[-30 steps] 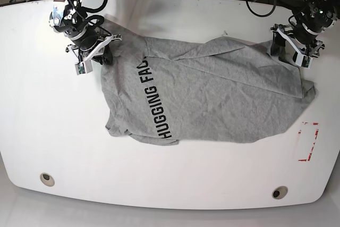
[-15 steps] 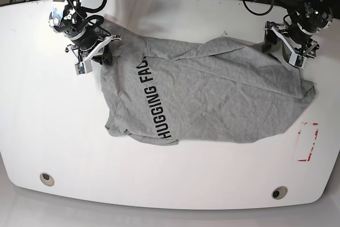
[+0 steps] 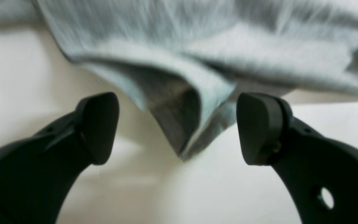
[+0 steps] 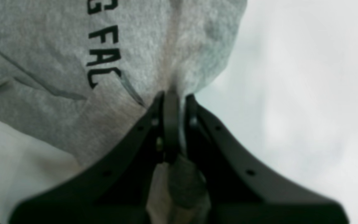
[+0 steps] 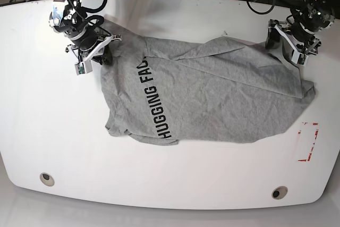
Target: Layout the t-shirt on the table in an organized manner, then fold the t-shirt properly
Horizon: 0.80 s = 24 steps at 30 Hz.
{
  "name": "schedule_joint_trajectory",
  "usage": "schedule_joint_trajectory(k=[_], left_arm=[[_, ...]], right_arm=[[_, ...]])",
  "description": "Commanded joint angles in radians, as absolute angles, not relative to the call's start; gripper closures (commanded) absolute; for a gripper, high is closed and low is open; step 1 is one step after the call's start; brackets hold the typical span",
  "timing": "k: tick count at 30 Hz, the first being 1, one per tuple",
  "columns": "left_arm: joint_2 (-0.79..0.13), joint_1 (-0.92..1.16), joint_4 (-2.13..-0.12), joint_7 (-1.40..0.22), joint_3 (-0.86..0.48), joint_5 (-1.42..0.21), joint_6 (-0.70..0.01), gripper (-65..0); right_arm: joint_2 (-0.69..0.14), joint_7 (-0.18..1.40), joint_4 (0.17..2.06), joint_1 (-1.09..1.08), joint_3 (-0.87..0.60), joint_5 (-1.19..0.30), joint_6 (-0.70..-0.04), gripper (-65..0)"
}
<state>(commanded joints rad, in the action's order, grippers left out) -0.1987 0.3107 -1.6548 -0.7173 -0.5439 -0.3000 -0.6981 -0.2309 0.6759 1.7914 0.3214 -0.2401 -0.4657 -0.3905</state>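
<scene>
The t-shirt (image 5: 212, 97) lies crumpled across the middle of the table (image 5: 42, 126), its black lettering running down the left part of the cloth. At the upper left of the base view, the right gripper (image 4: 174, 102) is clamped tight on a bunched fold of the shirt. At the upper right, the left gripper (image 3: 177, 127) stands wide apart, holding nothing, with a shirt corner lying between its fingers (image 3: 99, 124).
</scene>
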Motion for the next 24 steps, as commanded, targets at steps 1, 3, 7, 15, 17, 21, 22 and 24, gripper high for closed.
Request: schedule_joint_trajectory(k=[1,3,7,15,17,21,22,24], left_arm=[[-0.199,0.311,-1.649,-0.717,-0.542,-0.3,-0.698,-56.3],[-0.199,0.309,-1.639,-0.717,-0.539,-0.3,-0.698,-56.3],[-0.199,0.283,-1.624,-0.717,-0.536,-0.3,-0.698,-56.3],[-0.199,0.274,-1.612,-0.717,-0.489,-0.3,-0.698,-51.1],[-0.199,0.274,-1.612,-0.717,-0.472,-0.3,-0.698,-45.8],[-0.199,0.274,-1.612,-0.717,-0.466,-0.3,-0.698,-37.1],[-0.199,0.274,-1.612,-0.717,-0.466,-0.3,-0.698,-33.9],[-0.199,0.275,-1.612,-0.717,-0.466,-0.3,-0.698,-29.8]], right_arm=[[-0.231,0.676,1.791,0.321,-0.24,-0.466,-0.39,0.0],[-0.231,0.676,1.791,0.321,-0.24,-0.466,-0.39,0.0],[-0.231,0.676,1.791,0.321,-0.24,-0.466,-0.39,0.0],[-0.231,0.676,1.791,0.321,-0.24,-0.466,-0.39,0.0],[-0.231,0.676,1.791,0.321,-0.24,-0.466,-0.39,0.0],[-0.231,0.676,1.791,0.321,-0.24,-0.466,-0.39,0.0],[-0.231,0.676,1.791,0.321,-0.24,-0.466,-0.39,0.0],[-0.231,0.676,1.791,0.321,-0.24,-0.466,-0.39,0.0]])
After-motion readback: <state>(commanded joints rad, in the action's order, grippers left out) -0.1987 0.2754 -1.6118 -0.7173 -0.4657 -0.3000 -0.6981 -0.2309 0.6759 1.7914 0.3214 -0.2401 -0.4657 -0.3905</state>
